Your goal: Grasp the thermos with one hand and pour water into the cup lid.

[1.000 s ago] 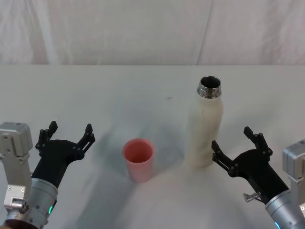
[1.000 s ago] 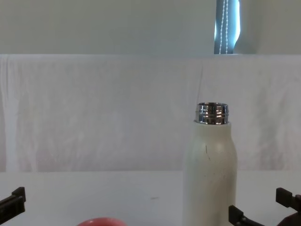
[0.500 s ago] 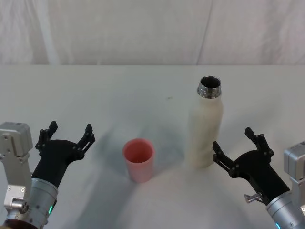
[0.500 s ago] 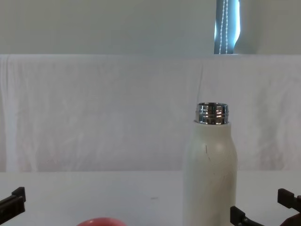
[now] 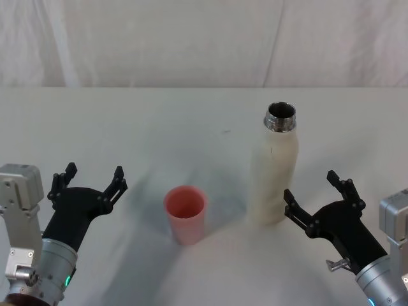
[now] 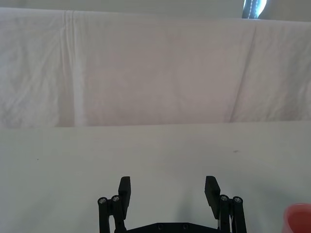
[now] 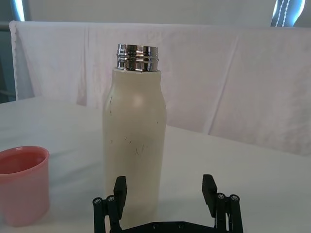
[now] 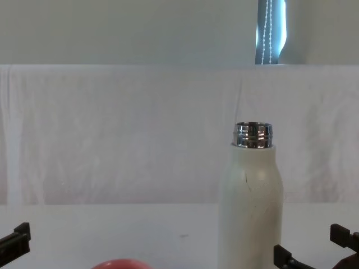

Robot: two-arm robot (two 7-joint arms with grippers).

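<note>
The thermos (image 5: pixel 274 169) stands upright and uncapped on the bench (image 5: pixel 159 121), right of centre. The cup lid (image 5: pixel 185 213) sits near its left, apart. The right gripper (image 5: pixel 317 199) waits just beside the thermos base, fingers wide. The left gripper (image 5: pixel 89 182) rests left of the cup lid, fingers wide. A white cloth backdrop (image 5: pixel 191 38) hangs behind.

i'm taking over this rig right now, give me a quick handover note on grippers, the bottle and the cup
Left gripper: open, holding nothing, low at the robot's left, apart from the cup.
Right gripper: open, holding nothing, just to the robot's right of the bottle's lower body and near its base, not touching it.
Tall cream-white matte thermos with a chrome threaded neck: upright on the white table, cap off, mouth open.
Small round red-pink cup lid: upright on the table to the thermos's left, between the two grippers; I cannot tell if it holds water.
Done: nothing grasped.
Left: close the right gripper on the thermos, lift, tilt it over the cup lid and pour.
</note>
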